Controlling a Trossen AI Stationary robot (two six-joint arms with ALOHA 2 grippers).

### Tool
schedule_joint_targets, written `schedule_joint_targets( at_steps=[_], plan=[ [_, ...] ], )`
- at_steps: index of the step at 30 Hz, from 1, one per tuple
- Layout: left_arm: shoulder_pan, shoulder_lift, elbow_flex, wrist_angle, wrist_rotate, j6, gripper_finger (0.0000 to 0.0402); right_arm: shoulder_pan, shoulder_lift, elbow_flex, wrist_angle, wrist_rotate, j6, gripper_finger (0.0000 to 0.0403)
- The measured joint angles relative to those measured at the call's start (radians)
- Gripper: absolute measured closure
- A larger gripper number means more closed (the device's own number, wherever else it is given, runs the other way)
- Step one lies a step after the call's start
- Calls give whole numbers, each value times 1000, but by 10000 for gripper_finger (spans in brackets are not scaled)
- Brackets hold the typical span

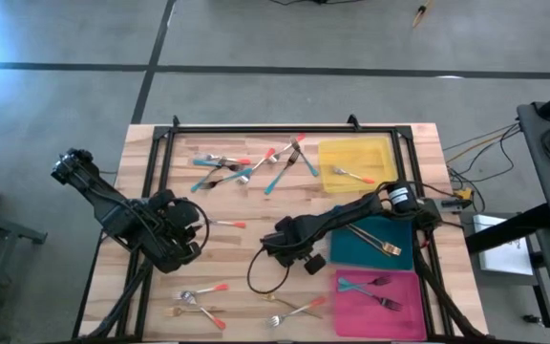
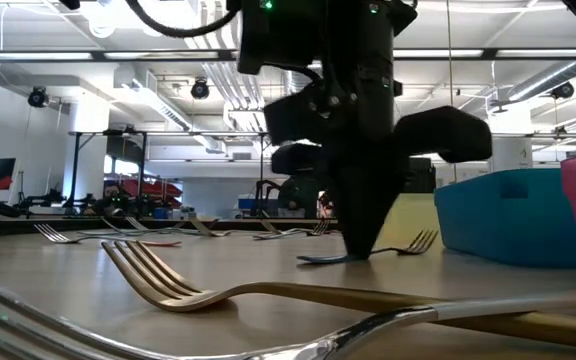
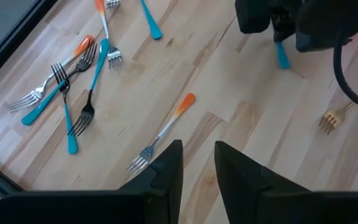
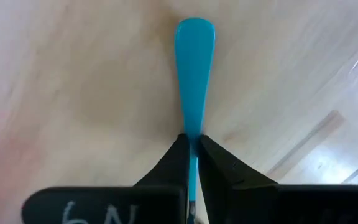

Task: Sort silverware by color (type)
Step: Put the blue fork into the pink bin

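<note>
Slim forks with orange or teal handles lie scattered on the wooden table (image 1: 256, 205). My right gripper (image 1: 285, 247) stands mid-table, left of the teal tray (image 1: 351, 250), shut on a teal-handled fork (image 4: 194, 74). The low view shows that fork's tines (image 2: 423, 240) sticking out to one side of the gripper (image 2: 360, 250). My left gripper (image 3: 197, 165) is open and hovers at the table's left, just beside an orange-handled fork (image 3: 166, 130) that lies flat on the wood (image 1: 227, 225). My right gripper pinches the teal fork's handle (image 4: 193, 140) between its two fingers, partway along it, with the rounded free end (image 4: 194, 31) reaching out past the fingertips. The fingers come down from above, across the fork. The fork lies near level, its handle end (image 2: 313, 260) at the table's surface.
A cluster of forks (image 1: 246, 167) lies at the table's far side, and others lie near the front edge (image 1: 203, 298). At the right stand a yellow tray (image 1: 375, 153) with one fork, the teal tray with two gold forks (image 1: 378, 241), and a pink tray (image 1: 356, 311) with teal forks. A black cable (image 1: 261, 277) loops under the right arm.
</note>
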Motion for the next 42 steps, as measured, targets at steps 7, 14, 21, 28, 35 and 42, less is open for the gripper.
schedule_joint_targets(
  at_steps=[7, 14, 21, 28, 35, 42],
  plan=[
    [0, 0, 0, 0, -1, 0, 325, -13, -11, 136, -6, -3, 40, 397],
    [-3, 0, 0, 1, 8, 0, 325, -14, -17, 319, -248, -59, 269, 396],
    [-12, 0, 0, 1, 24, 0, 325, 95, -45, 344, -430, -215, 504, 395],
    [-13, 0, 0, 14, 25, -1, 325, 240, -124, 270, -461, -257, 661, 395],
    [-13, 0, 0, 76, 25, -6, 325, 350, -286, 56, -406, -236, 867, 394],
    [-14, 0, 0, 179, 31, -12, 325, 510, -494, -285, -49, -226, 1139, 394]
  ],
)
